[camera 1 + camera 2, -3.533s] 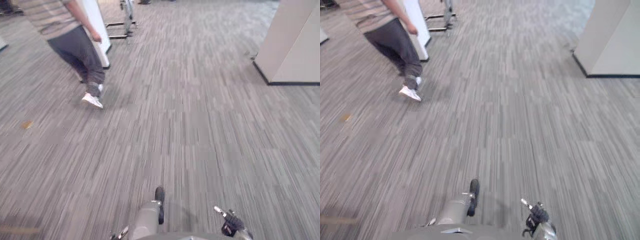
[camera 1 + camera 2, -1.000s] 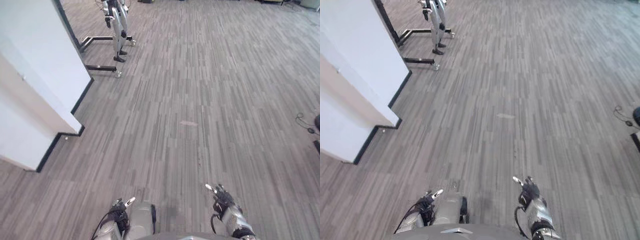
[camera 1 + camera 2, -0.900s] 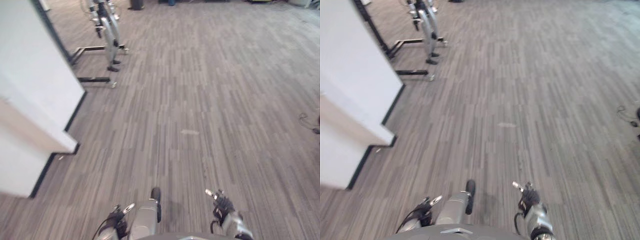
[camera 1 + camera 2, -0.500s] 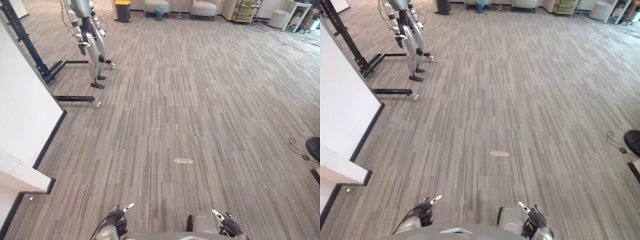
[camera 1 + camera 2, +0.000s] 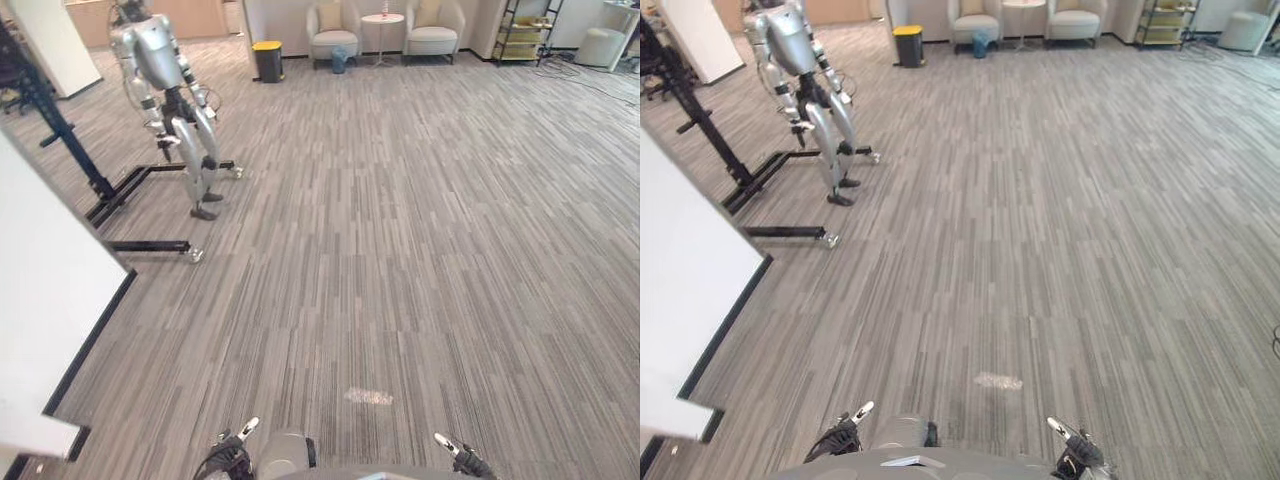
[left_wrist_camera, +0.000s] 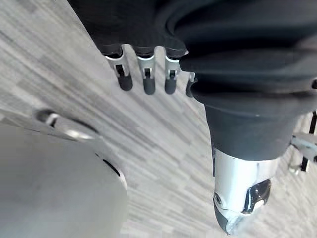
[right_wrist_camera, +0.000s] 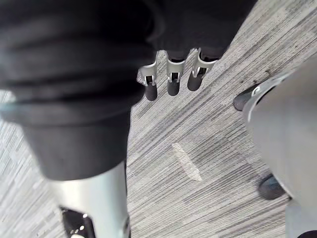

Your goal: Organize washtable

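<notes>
My left hand (image 5: 232,455) hangs low at the bottom edge of the left eye view, over grey striped carpet. In the left wrist view its fingers (image 6: 143,82) are straight and hold nothing. My right hand (image 5: 455,462) pokes up at the bottom right, also over the carpet. Its fingers (image 7: 171,82) are relaxed and empty in the right wrist view. Both hands are open.
A white partition (image 5: 40,320) with a black base stands close on the left. Another humanoid robot (image 5: 165,90) hangs on a black stand at far left. A yellow bin (image 5: 267,60), two armchairs (image 5: 335,30) and a shelf (image 5: 525,25) line the far wall. A pale patch (image 5: 368,397) marks the carpet.
The camera has turned and tilted up: the partition slid left, the far wall with chairs came into view. The person seen 3.5 s ago is gone. Both hands stay low in the picture.
</notes>
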Robot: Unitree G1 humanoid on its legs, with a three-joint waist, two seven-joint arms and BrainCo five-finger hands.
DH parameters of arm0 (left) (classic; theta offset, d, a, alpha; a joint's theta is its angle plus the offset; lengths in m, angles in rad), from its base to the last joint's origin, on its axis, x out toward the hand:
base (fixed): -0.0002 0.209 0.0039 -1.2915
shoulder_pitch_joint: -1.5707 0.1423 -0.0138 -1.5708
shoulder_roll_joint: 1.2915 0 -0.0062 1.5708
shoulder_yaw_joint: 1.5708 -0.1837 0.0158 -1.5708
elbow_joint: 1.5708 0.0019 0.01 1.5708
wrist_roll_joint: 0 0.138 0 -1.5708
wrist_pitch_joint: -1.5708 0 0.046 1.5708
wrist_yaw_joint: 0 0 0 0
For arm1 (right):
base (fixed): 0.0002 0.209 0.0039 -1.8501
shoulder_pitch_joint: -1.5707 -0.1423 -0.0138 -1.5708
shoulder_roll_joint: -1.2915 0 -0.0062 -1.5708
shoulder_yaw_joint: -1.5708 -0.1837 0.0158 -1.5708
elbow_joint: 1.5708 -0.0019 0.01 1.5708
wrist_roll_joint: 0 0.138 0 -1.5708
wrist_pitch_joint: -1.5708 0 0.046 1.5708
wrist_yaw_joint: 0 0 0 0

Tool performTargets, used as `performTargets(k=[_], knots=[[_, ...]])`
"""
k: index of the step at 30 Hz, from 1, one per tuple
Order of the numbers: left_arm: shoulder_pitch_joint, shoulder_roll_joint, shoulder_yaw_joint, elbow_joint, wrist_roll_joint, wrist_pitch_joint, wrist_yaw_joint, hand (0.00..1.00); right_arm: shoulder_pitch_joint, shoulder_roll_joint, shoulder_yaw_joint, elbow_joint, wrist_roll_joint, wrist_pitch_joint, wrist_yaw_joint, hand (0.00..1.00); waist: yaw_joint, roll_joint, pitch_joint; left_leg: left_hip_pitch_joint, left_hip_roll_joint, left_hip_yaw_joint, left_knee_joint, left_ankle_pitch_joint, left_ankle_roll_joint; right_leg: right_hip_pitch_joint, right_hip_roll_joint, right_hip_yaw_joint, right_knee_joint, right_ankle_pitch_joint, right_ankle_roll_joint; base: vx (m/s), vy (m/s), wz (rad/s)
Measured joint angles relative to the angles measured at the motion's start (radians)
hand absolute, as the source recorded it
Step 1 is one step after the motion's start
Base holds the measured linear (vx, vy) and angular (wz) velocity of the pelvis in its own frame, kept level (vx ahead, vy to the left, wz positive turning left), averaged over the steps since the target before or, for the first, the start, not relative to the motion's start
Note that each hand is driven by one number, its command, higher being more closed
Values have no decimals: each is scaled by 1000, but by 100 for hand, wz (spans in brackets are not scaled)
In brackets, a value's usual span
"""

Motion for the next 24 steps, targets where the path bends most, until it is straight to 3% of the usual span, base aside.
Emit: performTargets(k=[1,3,4,5,7,8,9,12,15,16,17,18,19,20,24], knots=[[-1,1,1,2,0,0,0,0,4,2,2,0,0,0,-2,0,0,-2,-1,3,-7,-7,-77,34,5,7,0,-2,-2,-15,4,-30,65,-8],[1,12,2,6,0,0,0,0,12,12,11,0,1,-1,-7,0,1,-30,-5,15,-47,-26,-121,199,34,46,-25,0,-1,-77,33,255,121,8],[-2,21,2,6,0,1,0,0,11,22,9,1,0,-1,-8,0,0,-41,-6,15,-66,-25,-106,193,54,55,-43,-3,0,-91,41,412,151,20],[-4,30,0,9,0,1,1,0,10,30,5,4,0,0,-7,0,2,-56,-13,13,-88,-16,-68,145,74,73,-66,1,12,-93,50,428,142,12],[-5,37,-10,15,1,2,2,0,18,40,5,3,0,-1,-4,0,6,-59,-20,26,-106,-19,-31,106,94,32,-84,26,151,-74,75,369,215,19],[-7,52,-44,20,2,4,1,0,19,37,-2,2,0,0,-4,0,1,-62,-21,50,-116,-25,-32,82,104,-32,-88,50,318,-45,78,250,274,31],[-19,62,-71,29,3,7,1,0,19,37,-2,-2,0,-1,-3,0,2,-62,-21,85,-119,-33,-41,64,111,-106,-92,70,493,43,82,217,245,29],[-12,80,-108,52,2,10,0,0,25,39,-4,-2,0,-1,7,0,2,-62,-19,238,-123,-35,-129,56,116,-184,-106,76,666,30,70,121,174,6],[-17,73,-109,52,3,10,-1,0,32,38,6,-4,0,-4,12,0,1,-58,-20,323,-110,-34,-206,55,113,-209,-116,25,554,-22,58,-113,83,-4],[-26,67,-110,52,3,10,-2,0,33,36,8,-4,0,-6,12,0,-1,-56,-22,335,-100,-41,-218,48,103,-212,-111,12,419,-29,59,-234,94,14],[-29,61,-116,55,3,9,-2,0,32,37,8,-3,0,-7,12,0,-8,-56,-22,333,-92,-54,-216,42,92,-207,-96,28,255,-16,66,-238,75,19],[-31,56,-117,54,2,8,-2,0,33,38,8,-2,0,-6,11,0,-9,-59,-24,333,-92,-58,-216,39,87,-206,-90,33,191,11,62,-183,14,22],[-30,47,-113,47,2,7,-2,0,38,40,11,-2,0,-7,10,0,-11,-66,-28,339,-93,-64,-217,29,71,-202,-95,43,106,99,66,-67,-54,11],[-28,47,-112,45,2,6,-2,0,39,41,18,-2,0,-7,10,0,-11,-73,-33,343,-95,-65,-218,25,65,-196,-95,43,82,146,71,20,-111,5],[-20,29,-108,83,3,2,-5,0,56,24,46,5,0,-4,11,0,-21,-47,-86,386,-49,-91,-289,41,5,-120,-45,-6,-53,118,70,156,-201,8]])
